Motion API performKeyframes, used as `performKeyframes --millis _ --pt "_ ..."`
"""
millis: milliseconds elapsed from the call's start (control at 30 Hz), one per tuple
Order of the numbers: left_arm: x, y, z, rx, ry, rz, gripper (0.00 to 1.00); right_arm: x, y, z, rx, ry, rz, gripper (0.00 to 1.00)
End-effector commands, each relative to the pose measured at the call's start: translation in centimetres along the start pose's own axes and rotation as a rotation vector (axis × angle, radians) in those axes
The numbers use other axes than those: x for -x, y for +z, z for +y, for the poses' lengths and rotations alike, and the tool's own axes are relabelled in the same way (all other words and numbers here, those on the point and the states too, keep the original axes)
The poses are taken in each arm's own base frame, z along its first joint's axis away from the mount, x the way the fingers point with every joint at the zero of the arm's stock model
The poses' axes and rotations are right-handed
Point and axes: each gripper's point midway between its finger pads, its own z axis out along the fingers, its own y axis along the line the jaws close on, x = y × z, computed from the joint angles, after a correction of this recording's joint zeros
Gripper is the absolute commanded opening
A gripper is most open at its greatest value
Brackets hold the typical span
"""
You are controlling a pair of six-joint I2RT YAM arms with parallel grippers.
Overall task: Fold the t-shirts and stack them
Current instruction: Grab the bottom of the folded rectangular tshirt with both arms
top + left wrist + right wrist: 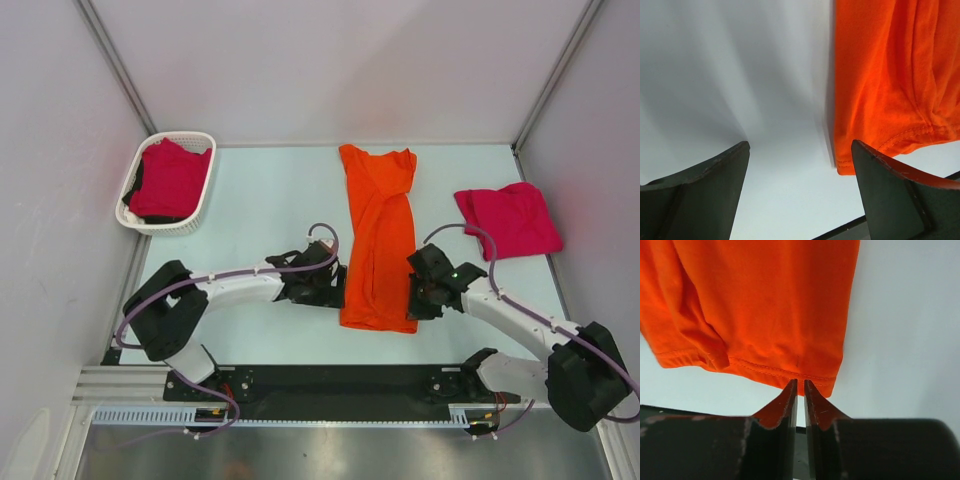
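Right gripper (800, 384): jaws clenched to a thin slit at the stitched hem of the orange t-shirt (755, 305). A pinch on the cloth cannot be confirmed. Left gripper (799, 146): jaws released and spread wide over the smooth pale table (740, 75), with the hem corner just beside one finger. Only the top view shows the shirt whole: a long, wrinkled, lengthwise-folded strip at table centre. A crimson-pink t-shirt (508, 220) lies to the right. A second crimson-pink t-shirt (170, 178) fills the white lattice basket (165, 228).

The orange t-shirt (755, 305) is cut off by both wrist views' edges, only its hem and part of its body showing.
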Motion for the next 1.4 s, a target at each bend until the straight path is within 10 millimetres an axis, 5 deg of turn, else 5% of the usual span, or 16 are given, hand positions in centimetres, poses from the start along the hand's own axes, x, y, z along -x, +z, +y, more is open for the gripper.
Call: performKeyframes --millis 0,367,733,767,867,900,933,1167,1367 --pt "0.7 0.4 -0.8 -0.004 0.030 -0.012 0.89 -0.9 0.9 -1.1 -0.118 0.026 0.009 0.16" --pt "0.7 1.1 -1.3 -0.003 0.047 0.007 0.89 -2.5 0.5 -1.5 -0.203 -0.033 -0.012 0.21" --pt "0.7 1.6 -1.9 0.000 0.062 0.016 0.82 -4.1 2.5 -3.6 -0.369 -0.070 -0.020 0.18" --pt "0.7 1.4 -1.9 0.002 0.065 0.011 0.78 -4.2 2.7 -3.7 -0.379 -0.072 -0.024 0.17" --pt "1.2 0.5 -1.8 0.009 0.066 -0.024 0.46 -4.5 3.0 -3.8 -0.399 -0.088 -0.023 0.02" --pt "1.5 0.2 -1.5 0.025 0.064 -0.044 0.10 -4.5 2.9 -4.0 -0.414 -0.088 -0.024 0.00" --pt "1.9 -0.3 -1.5 0.029 0.060 -0.060 0.00 -4.5 2.7 -3.7 -0.412 -0.096 -0.032 0.00" --pt "3.3 -2.9 1.5 0.186 0.041 -0.153 0.00 -3.5 0.0 -3.0 -0.407 -0.107 -0.101 0.00" --pt "3.9 -2.6 0.0 0.134 0.053 -0.166 0.00 -1.9 -2.6 -1.3 -0.310 -0.084 -0.208 0.00"
